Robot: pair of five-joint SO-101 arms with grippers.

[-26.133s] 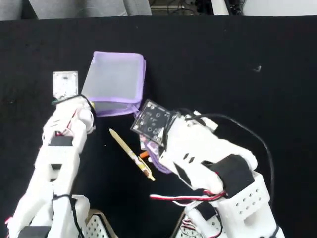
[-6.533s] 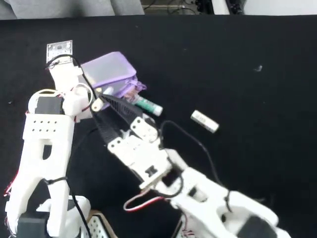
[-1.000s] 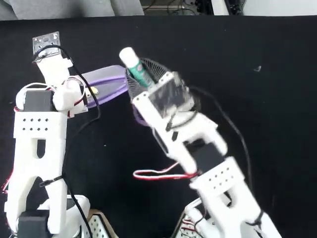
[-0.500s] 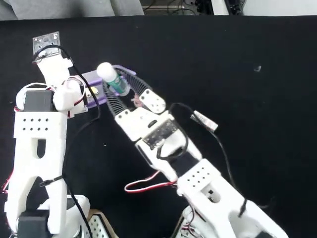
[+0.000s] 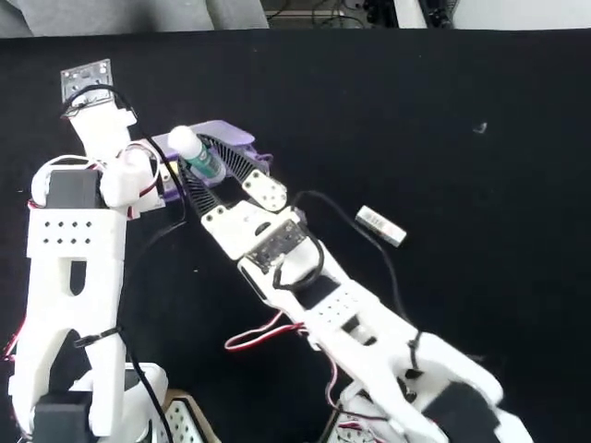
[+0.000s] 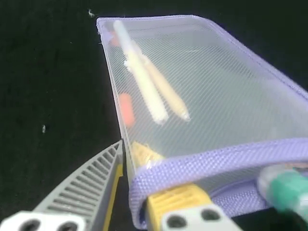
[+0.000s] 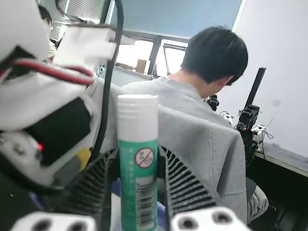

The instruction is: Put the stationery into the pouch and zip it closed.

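R arm stretched diagonally toward counter's (image 5: 462, 111) far-left corner; right gripper (image 5: 201, 159) jaws part-closed, clamping glue stick (image 7: 138, 159), cap outward, at pouch (image 6: 207, 96) mouth; L arm raised, left gripper (image 6: 129, 154) jaws pinched on pouch's purple rim; pencils (image 6: 159, 91) inside; small white item (image 5: 380, 226) mid-counter.

1. We see our left arm (image 5: 69, 249) standing upright at the table's left side, with the left gripper (image 6: 127, 197) pinched on the pouch (image 6: 207, 96) rim.
2. Our right arm (image 5: 332, 314) stretches diagonally toward it, with the right gripper (image 7: 138, 192) clamped around a glue stick (image 7: 138, 144).
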